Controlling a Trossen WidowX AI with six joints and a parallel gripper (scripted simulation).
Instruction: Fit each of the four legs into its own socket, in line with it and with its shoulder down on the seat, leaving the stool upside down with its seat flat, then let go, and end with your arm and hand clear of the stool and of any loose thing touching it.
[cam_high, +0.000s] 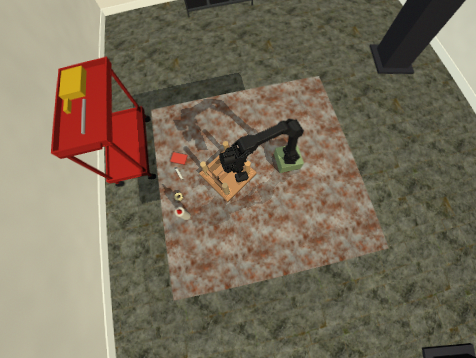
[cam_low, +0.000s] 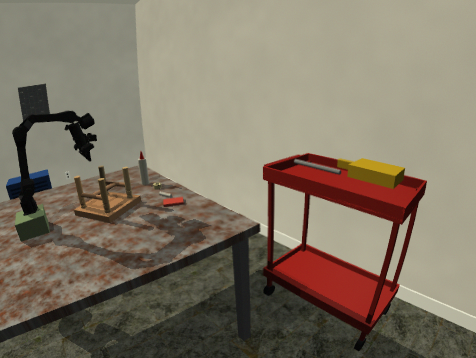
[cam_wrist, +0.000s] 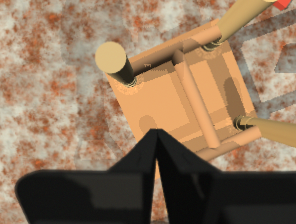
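Note:
The stool seat (cam_high: 239, 187) (cam_low: 94, 212) (cam_wrist: 155, 102) lies flat and upside down on the table. Four legs stand up at its corners: one leg (cam_high: 203, 166) (cam_low: 127, 183), another leg (cam_high: 225, 188) (cam_low: 102, 175), a third leg (cam_high: 247, 164) (cam_low: 79, 192) and a fourth leg (cam_high: 225, 144) (cam_low: 103, 195). They look upright; whether every shoulder touches the seat is too small to tell. Rails run between them, with a crossbar (cam_wrist: 198, 107) in the middle. My gripper (cam_low: 90, 160) (cam_wrist: 156, 134) is shut and empty, above the seat and higher than the leg tops. It hides one corner in the wrist view.
Beyond the stool lie a red block (cam_high: 179, 158) (cam_low: 173, 202), a small white stick (cam_high: 179, 173) (cam_low: 165, 194), a small yellowish ring (cam_high: 176, 196) and a white bottle (cam_high: 184, 215) (cam_low: 144, 173) with a red tip. A red cart (cam_high: 82, 120) (cam_low: 330, 185) stands past the table edge.

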